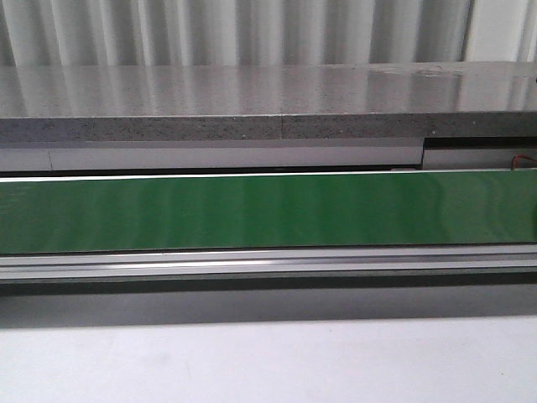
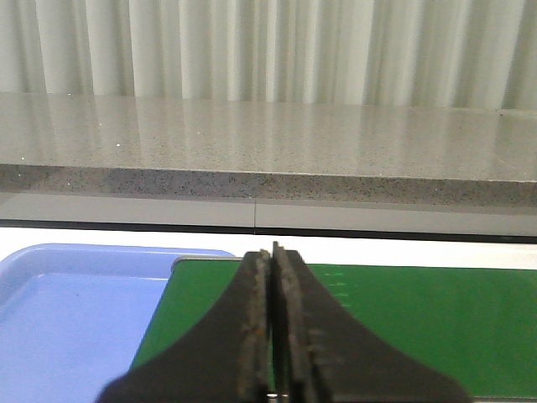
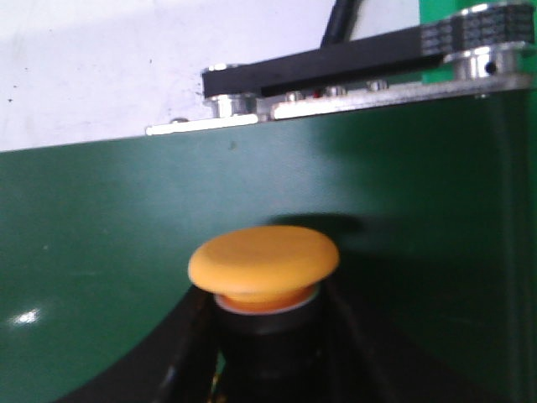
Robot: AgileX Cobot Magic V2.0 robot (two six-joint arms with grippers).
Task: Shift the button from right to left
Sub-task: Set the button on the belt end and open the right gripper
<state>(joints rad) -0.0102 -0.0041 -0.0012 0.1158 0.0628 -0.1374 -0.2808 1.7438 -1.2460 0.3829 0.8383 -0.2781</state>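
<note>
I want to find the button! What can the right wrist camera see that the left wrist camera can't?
Only the right wrist view shows the button: its orange cap sits between the right pincer fingers, which are closed on the dark body under it. It also shows a black toothed drive belt at the conveyor's end. Only the left wrist view shows the blue tray, the grey stone shelf, and the left pincer, shut with nothing in it. Both views show the green belt.

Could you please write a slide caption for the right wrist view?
Right gripper closed around the button, its orange cap above the green belt.
</note>
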